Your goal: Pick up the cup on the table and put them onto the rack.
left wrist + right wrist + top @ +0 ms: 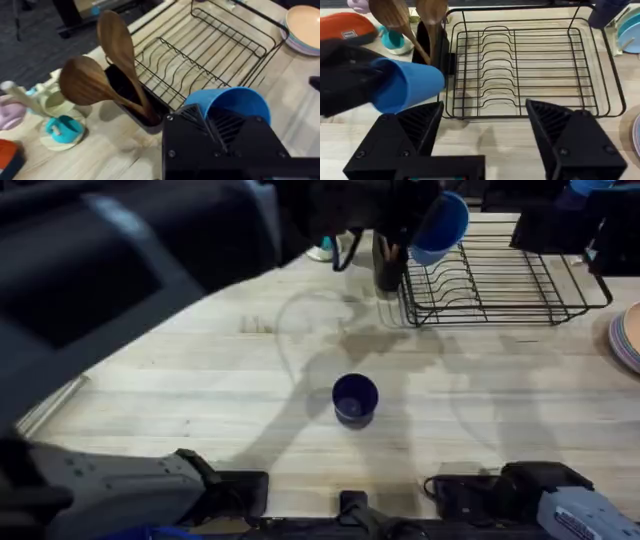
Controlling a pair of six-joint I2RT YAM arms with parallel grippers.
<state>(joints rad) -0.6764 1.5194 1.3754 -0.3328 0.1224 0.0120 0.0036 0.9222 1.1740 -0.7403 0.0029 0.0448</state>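
Observation:
The light blue cup [441, 224] is tilted in the air at the left end of the black wire rack [505, 280], with my left gripper [412, 222] shut on it. In the left wrist view the cup [235, 106] sits between the black fingers of the left gripper [220, 127], and the rack [210, 45] lies just beyond. The navy cup [354, 397] stands upright mid-table, untouched. My right gripper [485, 127] is open and holds nothing. It faces the rack [530, 65] from the front, with the blue cup [407, 85] off to one side.
A black holder with two wooden spoons [112, 65] stands against the rack's left end [388, 265]. Stacked plates [628, 335] lie at the far right. Small pastel mugs [62, 127] sit to the left of the holder, with an orange object [345, 27] beside them.

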